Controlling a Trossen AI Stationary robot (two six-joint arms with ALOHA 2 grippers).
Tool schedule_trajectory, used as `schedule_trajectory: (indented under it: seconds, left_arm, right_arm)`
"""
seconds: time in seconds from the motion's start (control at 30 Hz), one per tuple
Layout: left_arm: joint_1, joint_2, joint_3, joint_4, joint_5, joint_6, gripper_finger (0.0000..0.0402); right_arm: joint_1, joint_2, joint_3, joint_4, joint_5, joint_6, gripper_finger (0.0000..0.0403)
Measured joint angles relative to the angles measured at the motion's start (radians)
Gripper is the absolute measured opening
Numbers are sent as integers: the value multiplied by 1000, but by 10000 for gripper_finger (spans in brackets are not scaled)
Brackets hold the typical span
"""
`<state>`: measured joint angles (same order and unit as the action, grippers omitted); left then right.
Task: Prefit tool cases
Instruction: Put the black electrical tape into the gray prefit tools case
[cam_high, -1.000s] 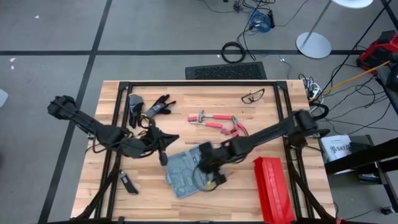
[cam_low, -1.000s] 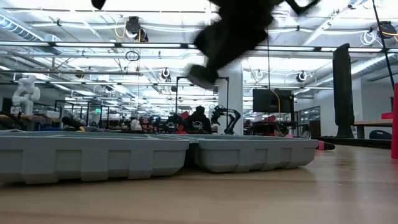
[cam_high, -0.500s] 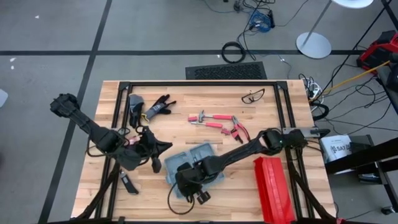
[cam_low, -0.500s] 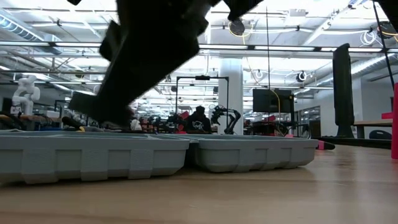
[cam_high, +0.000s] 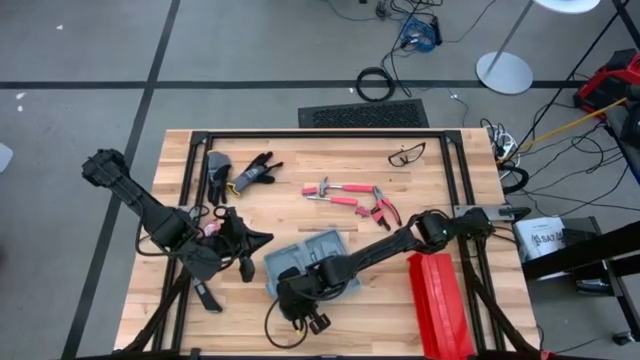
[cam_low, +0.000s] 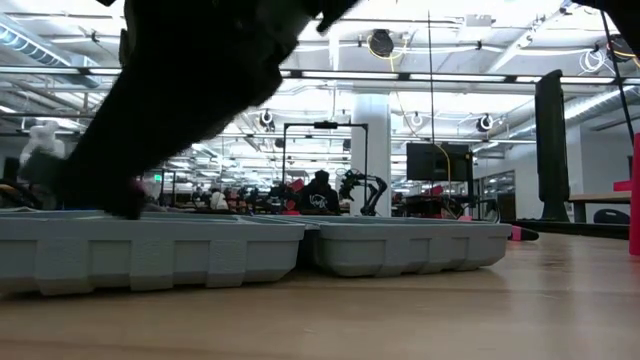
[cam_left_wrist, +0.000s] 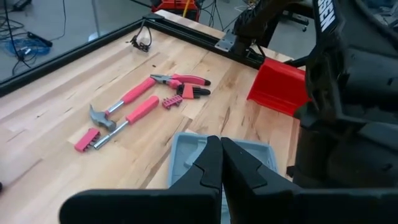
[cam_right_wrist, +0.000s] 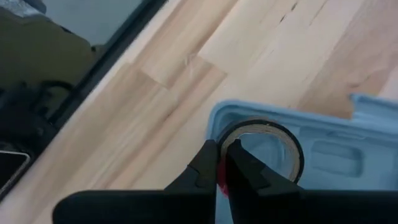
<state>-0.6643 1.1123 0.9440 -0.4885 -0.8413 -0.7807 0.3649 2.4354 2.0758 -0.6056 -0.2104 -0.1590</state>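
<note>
Butcher-block planks make up the table (cam_high: 300, 215), which stands on a grey floor crossed by dark lines, with cables near its far-right corner.

Toward the near edge, about midway along it, lies the open blue-grey tool case (cam_high: 305, 262). The right gripper (cam_high: 291, 296) is at the case's near-left corner, its arm reaching diagonally across the case from the right edge. Its fingers (cam_right_wrist: 208, 163) are almost shut. In the right wrist view something small and red (cam_right_wrist: 221, 183) shows between them near the base, but what it is cannot be told. The tips hold a roll of tape (cam_right_wrist: 264, 144) over the corner of the case.

The left gripper (cam_high: 243, 262) is just beside the case's left end, over bare wood, fingers (cam_left_wrist: 211, 163) shut on nothing.

The long red box (cam_high: 436, 300) lies near the right near corner, well apart from the case. Its inside does not show.

Mid-table toward the far edge lie a pink-handled hammer (cam_left_wrist: 118, 104) and pliers (cam_left_wrist: 180, 79), with a small pink bit holder (cam_left_wrist: 87, 139) beside the hammer. Black gloves (cam_high: 240, 172) lie near the far-left corner, safety glasses (cam_high: 406, 154) near the far-right. A small dark tool (cam_high: 207, 295) lies near the left near corner.
</note>
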Motion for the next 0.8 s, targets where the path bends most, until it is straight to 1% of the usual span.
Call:
schedule_trajectory:
  seconds: [0.37, 0.47, 0.8]
  left_arm:
    - [0, 43, 0, 1, -1, 0, 8]
    - [0, 57, 0, 3, -1, 0, 8]
    - [0, 62, 0, 10, 5, 0, 8]
  right_arm:
    - [0, 6, -6, 18, 7, 16, 8]
    - [0, 22, -6, 34, 31, 15, 11]
    - [0, 37, -5, 31, 26, 48, 66]
